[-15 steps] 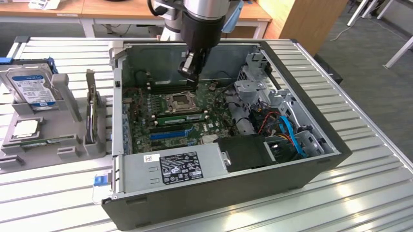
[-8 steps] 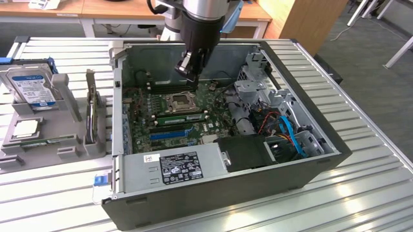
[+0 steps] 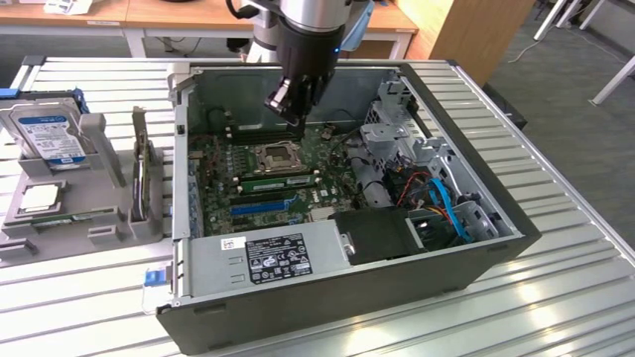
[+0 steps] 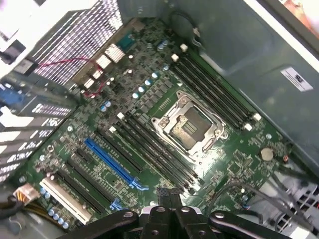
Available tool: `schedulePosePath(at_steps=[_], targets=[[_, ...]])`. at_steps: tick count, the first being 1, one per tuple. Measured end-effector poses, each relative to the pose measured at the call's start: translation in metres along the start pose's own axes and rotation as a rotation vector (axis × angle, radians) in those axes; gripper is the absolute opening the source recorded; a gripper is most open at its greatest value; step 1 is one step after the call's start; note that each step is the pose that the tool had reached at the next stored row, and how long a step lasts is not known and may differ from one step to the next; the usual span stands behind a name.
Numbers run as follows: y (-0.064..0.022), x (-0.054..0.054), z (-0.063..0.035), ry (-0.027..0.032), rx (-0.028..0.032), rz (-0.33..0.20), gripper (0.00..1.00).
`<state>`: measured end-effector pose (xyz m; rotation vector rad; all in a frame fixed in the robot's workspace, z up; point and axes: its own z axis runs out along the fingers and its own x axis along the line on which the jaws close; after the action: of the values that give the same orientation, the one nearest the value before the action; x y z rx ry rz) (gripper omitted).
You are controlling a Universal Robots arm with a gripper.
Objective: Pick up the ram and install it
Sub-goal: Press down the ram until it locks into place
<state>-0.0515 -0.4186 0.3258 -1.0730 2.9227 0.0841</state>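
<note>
The pincer (image 3: 288,113) hangs inside the open computer case (image 3: 476,253), above the far part of the motherboard (image 3: 288,175) near the processor socket (image 3: 278,156). Its fingers are drawn together, and nothing can be made out between them. A green ram (image 3: 279,181) lies in a slot just beside the socket, on the near side, below and apart from the pincer.

We see a lab or workshop bench setup: an open PC tower case (image 3: 347,193) lies on a slatted metal worktable (image 3: 555,297), motherboard (image 4: 164,129) exposed. At the case's 9 o'clock, a grey parts fixture (image 3: 89,216) holds a hard drive (image 3: 50,137). At 12 o'clock, wooden office desks (image 3: 178,15) stand behind, grey floor at 3 o'clock.
</note>
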Motion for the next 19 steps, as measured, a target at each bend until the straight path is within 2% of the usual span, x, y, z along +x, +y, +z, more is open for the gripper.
schedulePosePath(at_steps=[19], targets=[[0.0021,0.0027,0.0023,-0.0114,0.0121,0.274,0.10]])
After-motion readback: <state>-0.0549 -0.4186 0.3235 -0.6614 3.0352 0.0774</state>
